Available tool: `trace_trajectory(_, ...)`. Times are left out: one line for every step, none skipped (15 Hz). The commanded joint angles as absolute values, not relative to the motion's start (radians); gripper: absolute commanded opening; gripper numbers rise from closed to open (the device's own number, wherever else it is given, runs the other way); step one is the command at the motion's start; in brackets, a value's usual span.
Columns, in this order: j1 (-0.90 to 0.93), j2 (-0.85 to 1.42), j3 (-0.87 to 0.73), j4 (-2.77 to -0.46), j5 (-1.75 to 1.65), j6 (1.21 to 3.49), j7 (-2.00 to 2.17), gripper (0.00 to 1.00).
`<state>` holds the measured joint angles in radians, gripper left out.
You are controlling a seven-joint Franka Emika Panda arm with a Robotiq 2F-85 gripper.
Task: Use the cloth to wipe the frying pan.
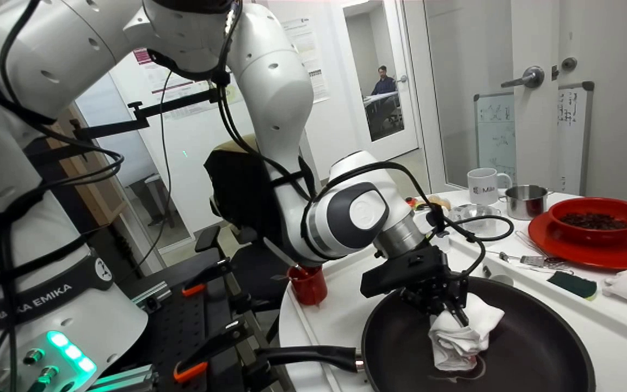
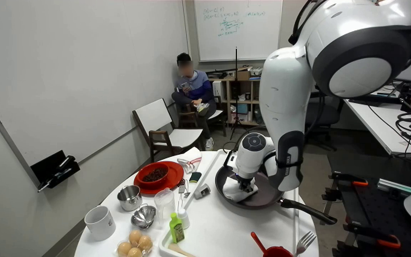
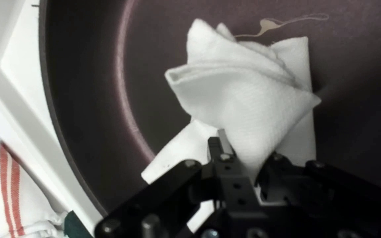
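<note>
Frying pan (image 1: 536, 343): wiping judged under way, not complete. Gripper (image 3: 248, 150), low inside the pan: jaws clenched on the cloth (image 3: 243, 96), which rests on the pan's floor. Outstanding: pale streak (image 3: 267, 25) near the pan's centre, likely residue; surface beneath cloth hidden.

The cloth (image 3: 243, 99) looks woven and soft, the frying pan (image 1: 536, 337) smooth and matt, the pot (image 1: 526, 206) shiny metal
</note>
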<state>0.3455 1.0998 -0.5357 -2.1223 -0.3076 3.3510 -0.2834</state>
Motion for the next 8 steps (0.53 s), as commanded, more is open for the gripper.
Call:
trace_trajectory(0.373,1.065,-0.544,-2.221,-0.322,3.429,-0.368,0.08)
trace_trajectory(0.377,1.060,-0.544,-2.240,-0.323,3.448,-0.390,0.08)
trace_trajectory(0.375,1.054,-0.541,-2.257,-0.326,3.461,-0.414,0.08)
trace_trajectory(0.376,1.049,-0.540,-2.272,-0.327,3.474,-0.435,0.08)
trace_trajectory(0.374,1.041,-0.538,-2.289,-0.330,3.485,-0.457,0.08)
trace_trajectory(0.365,1.017,-0.528,-2.284,-0.341,3.454,-0.479,0.08)
trace_trajectory(0.365,1.010,-0.529,-2.297,-0.346,3.455,-0.496,0.08)
trace_trajectory(0.362,1.000,-0.530,-2.307,-0.352,3.455,-0.511,0.08)
